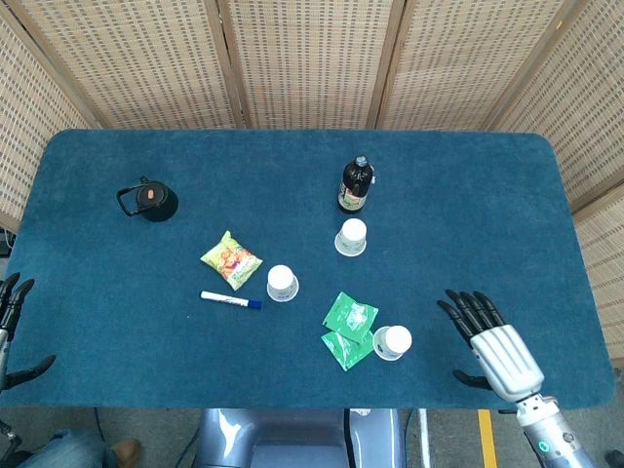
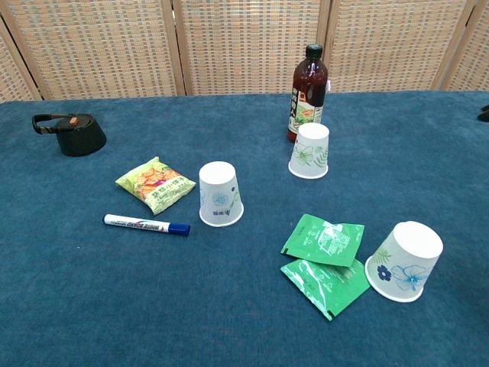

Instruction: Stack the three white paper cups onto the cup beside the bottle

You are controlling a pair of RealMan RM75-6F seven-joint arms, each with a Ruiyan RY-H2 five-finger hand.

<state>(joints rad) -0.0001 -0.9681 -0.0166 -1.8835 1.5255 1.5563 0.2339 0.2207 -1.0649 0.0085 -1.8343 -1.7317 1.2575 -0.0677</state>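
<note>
Three white paper cups stand upside down on the blue table. One cup (image 1: pixel 351 237) (image 2: pixel 310 151) sits just in front of the dark bottle (image 1: pixel 355 184) (image 2: pixel 308 93). A second cup (image 1: pixel 282 284) (image 2: pixel 219 194) is near the table's middle. The third cup (image 1: pixel 392 342) (image 2: pixel 406 261) stands at the front right. My right hand (image 1: pixel 490 344) hovers open to the right of that third cup, fingers spread, apart from it. My left hand (image 1: pixel 14 327) shows open at the left edge of the head view, off the table.
Two green packets (image 1: pixel 348 329) (image 2: pixel 327 262) lie beside the front-right cup. A snack bag (image 1: pixel 231 259) (image 2: pixel 154 184) and a marker (image 1: pixel 231 300) (image 2: pixel 147 225) lie left of the middle cup. A black lid (image 1: pixel 148 201) (image 2: pixel 70 134) sits far left. Wicker screens stand behind the table.
</note>
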